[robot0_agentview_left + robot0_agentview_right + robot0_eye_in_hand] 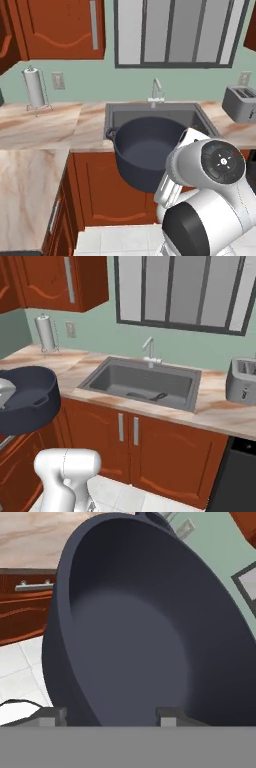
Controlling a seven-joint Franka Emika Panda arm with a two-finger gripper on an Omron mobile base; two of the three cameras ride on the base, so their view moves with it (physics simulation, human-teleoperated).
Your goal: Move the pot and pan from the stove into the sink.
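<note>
Pot [147,150] held up in the air, clear of any surface, gripped by its near rim with the gripper [111,716]: one fingertip [50,716] outside the wall, the other inside, jaws closed on the rim between them. Seen from the left base camera in front of the sink [200,114], its top edge overlapping the basin's front lip and its body hanging before the cabinet doors below the counter [30,165]. Seen from the right base camera at the far left [27,398], well apart from the sink [142,383], level with the counter edge, small side handle facing forward. Tilted in the hand view, mouth turned toward the camera, inside bare and dark. In the basin, something low and dark with a thin dark handle [150,396], resting on the floor near the front wall; too small to tell whether it is the pan. Chrome faucet [156,92] behind the basin, under the window. Toaster [240,104] on the counter to the right of the sink, paper towel roll [35,87] on the counter to the left, by the wall.
</note>
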